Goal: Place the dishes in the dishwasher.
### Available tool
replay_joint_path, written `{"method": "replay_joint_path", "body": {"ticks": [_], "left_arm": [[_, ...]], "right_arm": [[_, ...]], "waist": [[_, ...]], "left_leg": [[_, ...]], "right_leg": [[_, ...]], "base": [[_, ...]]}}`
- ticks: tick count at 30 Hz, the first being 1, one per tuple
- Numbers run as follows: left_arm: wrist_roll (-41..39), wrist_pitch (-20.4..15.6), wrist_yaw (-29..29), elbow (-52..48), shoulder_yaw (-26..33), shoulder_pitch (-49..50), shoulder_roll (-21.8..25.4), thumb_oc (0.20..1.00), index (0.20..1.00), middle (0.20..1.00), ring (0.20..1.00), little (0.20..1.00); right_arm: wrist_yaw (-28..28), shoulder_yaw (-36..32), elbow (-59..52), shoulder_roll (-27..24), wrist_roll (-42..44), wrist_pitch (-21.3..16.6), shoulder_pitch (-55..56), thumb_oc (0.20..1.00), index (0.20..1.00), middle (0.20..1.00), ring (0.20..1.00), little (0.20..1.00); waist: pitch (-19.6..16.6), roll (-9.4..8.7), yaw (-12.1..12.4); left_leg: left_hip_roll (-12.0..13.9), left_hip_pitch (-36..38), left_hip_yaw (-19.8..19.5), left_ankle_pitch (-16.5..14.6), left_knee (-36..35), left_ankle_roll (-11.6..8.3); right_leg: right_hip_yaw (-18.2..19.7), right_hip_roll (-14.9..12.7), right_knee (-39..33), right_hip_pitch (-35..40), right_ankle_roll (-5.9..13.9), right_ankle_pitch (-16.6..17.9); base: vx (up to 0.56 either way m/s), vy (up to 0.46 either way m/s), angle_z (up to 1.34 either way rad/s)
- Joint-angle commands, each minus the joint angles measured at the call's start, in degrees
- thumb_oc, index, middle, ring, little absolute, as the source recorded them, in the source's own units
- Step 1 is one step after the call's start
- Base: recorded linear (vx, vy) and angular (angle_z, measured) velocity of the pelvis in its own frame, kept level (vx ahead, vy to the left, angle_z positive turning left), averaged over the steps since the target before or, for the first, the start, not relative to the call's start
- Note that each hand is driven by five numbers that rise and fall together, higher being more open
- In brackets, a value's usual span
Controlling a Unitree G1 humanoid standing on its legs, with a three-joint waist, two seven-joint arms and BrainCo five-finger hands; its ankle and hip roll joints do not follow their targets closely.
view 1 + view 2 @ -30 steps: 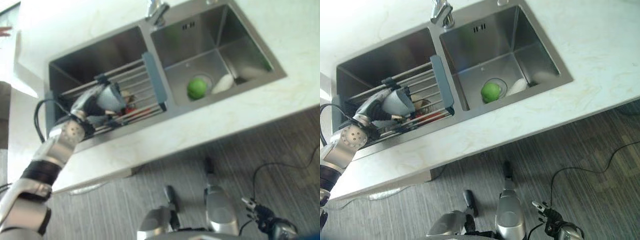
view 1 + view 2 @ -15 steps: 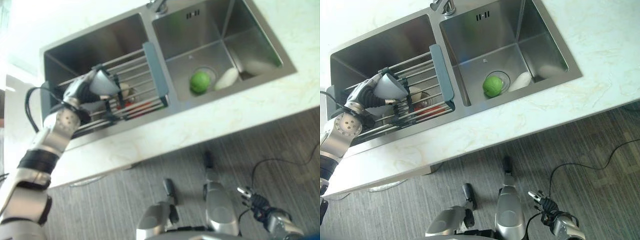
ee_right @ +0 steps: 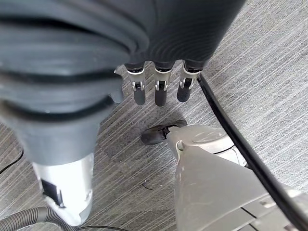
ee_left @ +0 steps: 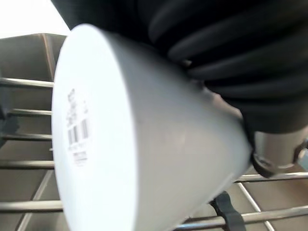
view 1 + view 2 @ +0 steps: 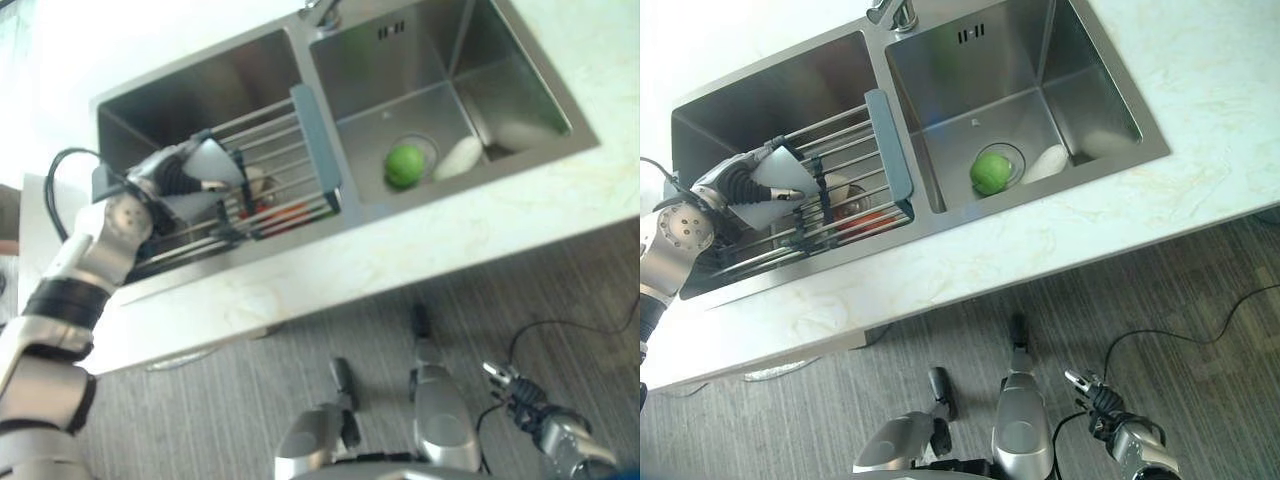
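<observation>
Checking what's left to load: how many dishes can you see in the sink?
1 for certain: a white cup held in the left hand over the rack. More may lie under the rack.

A kitchen: a stainless-steel double sink point(image 5: 1070, 90) set into a pale marble-look countertop point(image 5: 1200, 170) fills the upper frame, a faucet point(image 5: 892, 12) at top centre. A metal drying rack point(image 5: 840, 175) spans the left basin; a green ball point(image 5: 991, 172) sits at the right basin's drain. Grey striped flooring point(image 5: 1200, 340) runs below.
</observation>
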Motion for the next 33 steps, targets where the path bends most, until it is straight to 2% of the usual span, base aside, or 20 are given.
{"method": "replay_joint_path", "body": {"ticks": [1, 8, 14, 20, 24, 26, 28, 30, 33], "left_arm": [[-0.72, -2.41, -0.75, 0.88, -2.87, 3.51, 2.25, 0.200, 0.200, 0.200, 0.200, 0.200], [2.68, -6.16, 5.61, -8.78, 4.03, 5.68, 3.89, 0.200, 0.200, 0.200, 0.200, 0.200], [6.31, -6.90, 5.10, -15.62, 8.70, 9.65, 5.83, 0.200, 0.200, 0.200, 0.200, 0.200], [5.87, -6.54, 3.68, -20.98, 12.71, 13.23, 8.19, 0.200, 0.200, 0.200, 0.200, 0.200], [3.84, -6.67, 8.56, -24.01, 16.08, 15.14, 9.66, 0.200, 0.200, 0.200, 0.200, 0.200], [1.71, -7.55, 12.39, -25.54, 19.71, 17.45, 10.18, 0.200, 0.200, 0.200, 0.200, 0.200], [-1.32, -8.56, 17.05, -27.43, 25.09, 22.34, 8.69, 0.200, 0.200, 0.200, 0.200, 0.200], [-3.35, -10.09, 21.36, -28.85, 28.75, 26.94, 5.26, 0.200, 0.200, 0.200, 0.200, 0.200], [-6.57, -15.06, 27.56, -31.35, 33.14, 35.24, -4.09, 0.200, 0.200, 0.200, 0.200, 0.200]], "right_arm": [[0.18, -0.55, 2.09, 0.78, 1.15, -1.49, 0.12, 1.000, 1.000, 1.000, 1.000, 1.000], [-0.71, -1.11, 3.73, 3.19, 0.02, -2.33, 2.44, 1.000, 1.000, 1.000, 1.000, 1.000], [-1.81, -2.28, 5.77, 4.29, -1.54, -1.13, 4.11, 1.000, 1.000, 1.000, 1.000, 1.000], [-1.56, -4.24, 10.55, 5.51, -4.45, -0.43, 5.54, 1.000, 1.000, 1.000, 1.000, 1.000], [-1.22, -5.09, 13.01, 6.17, -5.92, -0.66, 5.91, 1.000, 1.000, 1.000, 1.000, 1.000], [-0.66, -5.50, 14.23, 6.41, -7.12, -0.74, 6.17, 1.000, 1.000, 1.000, 1.000, 1.000], [-0.03, -5.93, 15.27, 6.93, -9.20, -0.87, 6.24, 1.000, 1.000, 1.000, 1.000, 1.000], [0.07, -5.74, 15.69, 7.52, -10.69, -0.90, 6.22, 1.000, 1.000, 1.000, 1.000, 1.000], [0.63, -4.23, 15.29, 8.59, -12.49, -1.41, 5.65, 1.000, 1.000, 1.000, 1.000, 1.000]], "waist": [[-1.44, -1.28, 0.28], [-4.84, -0.93, 1.91], [-9.20, -0.27, 3.33], [-14.21, 0.20, 5.01], [-16.36, 0.22, 6.06], [-17.39, 0.04, 7.03], [-18.17, -0.28, 8.42], [-18.74, -0.60, 9.44], [-19.38, -1.26, 11.57]], "left_leg": [[-0.37, -7.88, -3.40, 1.82, 1.81, 0.89], [-0.55, -5.41, -3.47, 1.44, 0.94, 0.88], [-0.47, -2.78, -3.09, 0.83, 0.76, 0.70], [-0.31, 0.43, -2.95, -0.22, 0.56, 0.66], [-0.05, 1.89, -3.22, -0.78, 0.67, 0.62], [0.31, 2.63, -3.64, -1.01, 0.88, 0.63], [0.77, 3.25, -4.59, -1.21, 1.35, 0.57], [1.22, 3.42, -5.36, -1.41, 1.89, 0.47], [2.08, 3.38, -7.64, -1.62, 2.87, -0.06]], "right_leg": [[-0.76, -2.56, 5.34, 3.58, 5.99, -10.17], [-3.56, -2.56, 4.50, 6.77, 5.92, -10.90], [-6.17, -2.59, 4.01, 10.31, 5.87, -11.95], [-8.40, -2.33, 3.43, 14.40, 5.83, -13.26], [-9.16, -1.89, 3.37, 16.39, 5.47, -14.38], [-9.45, -1.56, 3.56, 17.49, 5.09, -15.24], [-9.80, -1.02, 4.16, 18.50, 4.43, -16.36], [-9.96, -0.45, 4.65, 19.07, 3.76, -17.30], [-9.92, 1.02, 4.81, 19.96, 2.29, -18.68]], "base": [[0.00, -0.013, 0.06], [0.01, -0.021, 0.12], [0.03, -0.007, 0.18], [0.07, -0.025, 0.14], [0.04, -0.039, 0.12], [0.02, -0.085, 0.05], [-0.01, -0.135, 0.06], [-0.03, -0.151, 0.19], [-0.04, -0.216, 0.23]]}}
